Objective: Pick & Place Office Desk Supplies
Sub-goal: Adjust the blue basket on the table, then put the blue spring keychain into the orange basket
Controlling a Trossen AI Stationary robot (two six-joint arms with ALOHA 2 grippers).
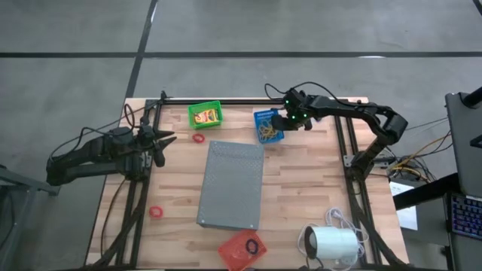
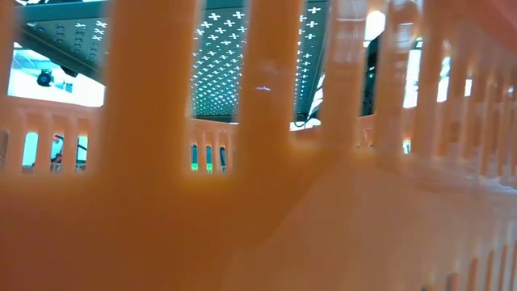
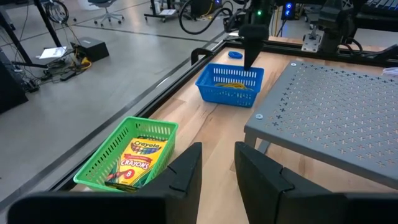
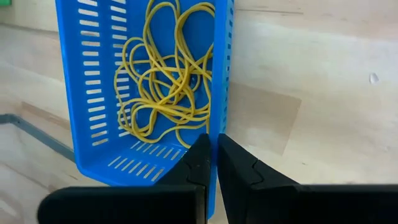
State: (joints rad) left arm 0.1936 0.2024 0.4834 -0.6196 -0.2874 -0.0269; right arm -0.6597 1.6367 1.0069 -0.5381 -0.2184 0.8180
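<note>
A blue basket [image 1: 267,128] at the table's far middle holds a tangle of thin yellow rubber bands [image 4: 161,81]. My right gripper [image 4: 213,152] is shut at the basket's right side wall. To its left a green basket [image 3: 106,158] holds a yellow crayon box [image 3: 138,158]. One red ring [image 1: 198,138] lies on the wood near the green basket, another [image 1: 156,212] at the near left. A small blue ring [image 3: 234,55] lies beyond the blue basket. My left gripper [image 3: 217,165] waits open at the table's left, touching nothing. My right gripper pinches the top edge of the blue basket's long right wall [image 4: 219,124] between its two fingers, near one end of that wall. The fingers slant steeply down from the table's right and lie across the wall. The basket stands flat on the table.
A big grey perforated slab [image 1: 232,184] fills the table's middle. An orange basket [image 1: 230,252] with a dark ring [image 1: 252,245] sits at the near edge and blocks the low view. A white cylinder with a cord [image 1: 331,245] lies near right. Black frame rails [image 1: 346,150] line the sides.
</note>
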